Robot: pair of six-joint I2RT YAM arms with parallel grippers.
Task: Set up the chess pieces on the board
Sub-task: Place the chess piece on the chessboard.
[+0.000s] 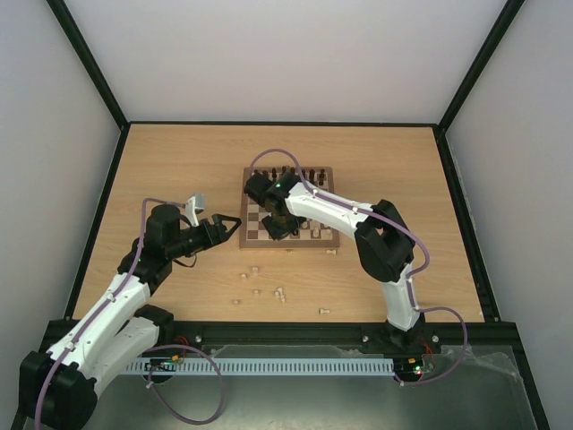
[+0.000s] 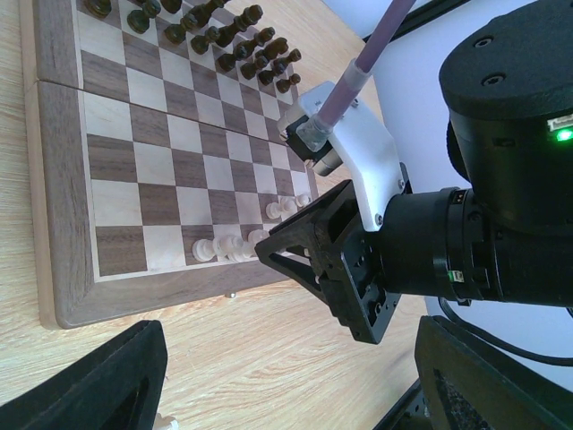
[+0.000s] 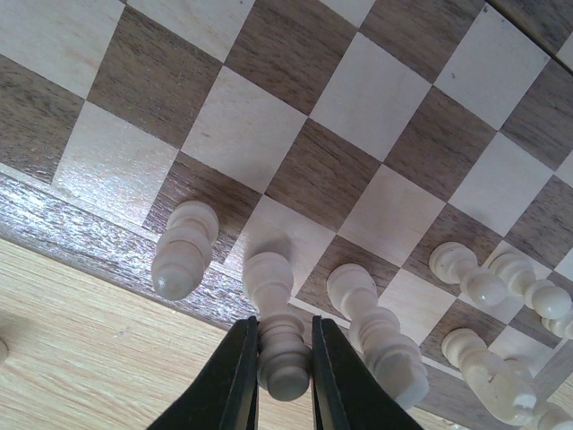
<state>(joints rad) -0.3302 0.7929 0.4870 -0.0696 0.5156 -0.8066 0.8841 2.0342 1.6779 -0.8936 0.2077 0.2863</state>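
- Lying on the table (image 1: 403,179) on the near side of the board (image 1: 288,245): several loose pale pieces (image 1: 280,293), scattered, some on their sides; none of these placed yet
- left gripper (image 1: 222,221) just off the board's near-left corner; jaws released wide, nothing between them; looks parked, my read
- right gripper (image 3: 285,330) over the board's near row; jaws clenched on a pale piece (image 3: 271,273), gripped near the head; its foot points at a light square by the board's near border; cannot tell if the foot touches the board or hangs just above it
- standing neighbours (image 3: 183,251) on both sides of that square; one sits just beside a finger (image 3: 345,381); more pale ones a row further into the board
- dark pieces (image 1: 300,172) lined up on the board's far rows; well apart from the action
- risk 1: letting go before the foot is flat on the board; piece tips and takes the neighbours with it; they look tall and thin
- risk 2: jaws spreading into the close neighbour; gap there is tiny; open only a little, then lift straight up off the board
- risk 3: piece landing across a square line or on the board's border; crowds the next slot
- risk 4: left arm reaching in at the board's near-left corner while the right one works there; wrists could clash
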